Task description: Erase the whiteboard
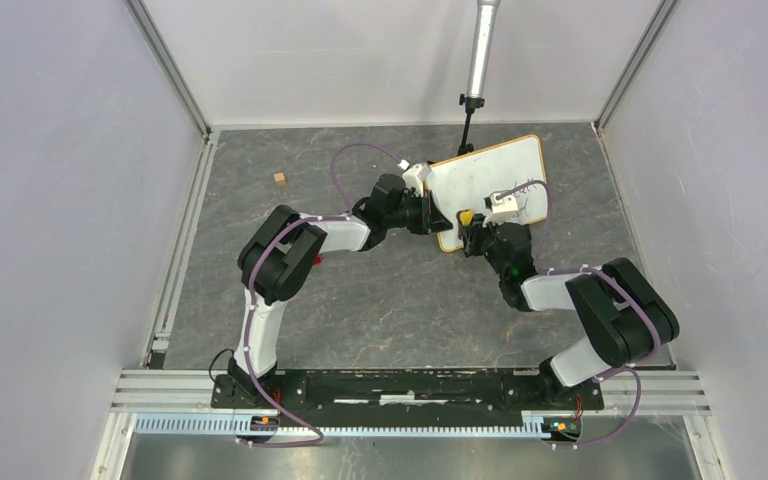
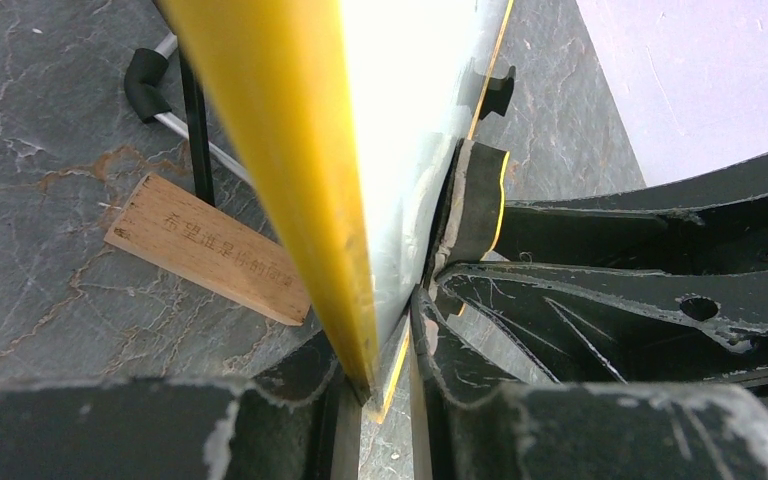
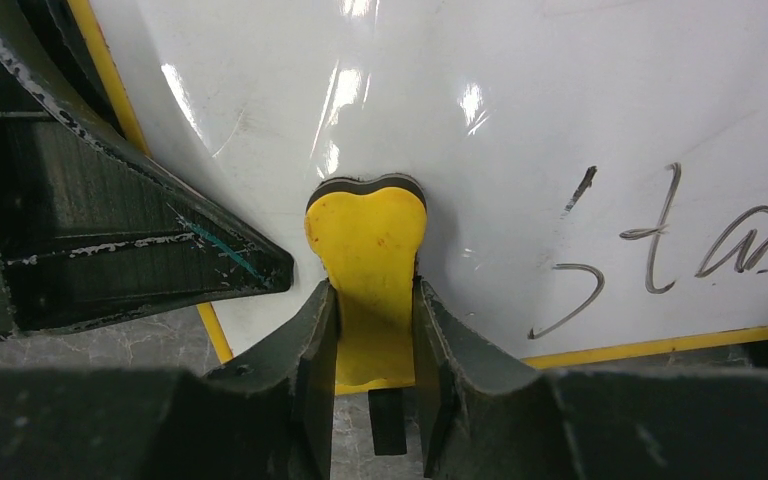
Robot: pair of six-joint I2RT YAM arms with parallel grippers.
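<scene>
The whiteboard [image 1: 500, 170] stands tilted at the back middle, with a thin yellow frame and dark handwriting [image 3: 660, 245] near its lower right. My left gripper [image 1: 430, 212] is shut on the board's left edge; the frame edge [image 2: 300, 180] runs between its jaws in the left wrist view. My right gripper [image 1: 473, 228] is shut on a yellow eraser [image 3: 368, 270], whose dark felt end presses on the white surface [image 3: 480, 120] left of the writing. The eraser also shows in the top view [image 1: 467, 216] and, edge on, in the left wrist view [image 2: 478, 195].
A small wooden block [image 1: 280, 178] lies at the back left. A flat wooden piece with printed characters [image 2: 210, 248] lies behind the board by a black stand leg [image 2: 196, 115]. A grey pole on a black stand [image 1: 479, 60] rises behind the board. Grey walls enclose the table.
</scene>
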